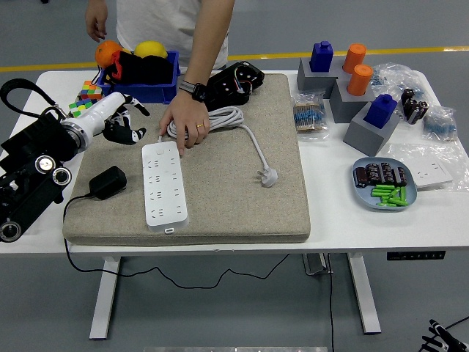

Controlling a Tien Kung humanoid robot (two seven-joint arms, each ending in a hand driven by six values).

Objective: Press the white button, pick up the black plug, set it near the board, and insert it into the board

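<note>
The left hand (121, 126) hovered empty, fingers loosely curled, at the beige felt mat's (242, 213) far-left corner. The black adapter plug (107, 182) lay on the mat, just left of the white power strip (164, 182) (steadied by a person's hand (185, 121)). Risk: a misaligned insertion could shove the strip, or the trailing cable could snag. The white counter (330, 220) was cluttered; the floor was grey.
</note>
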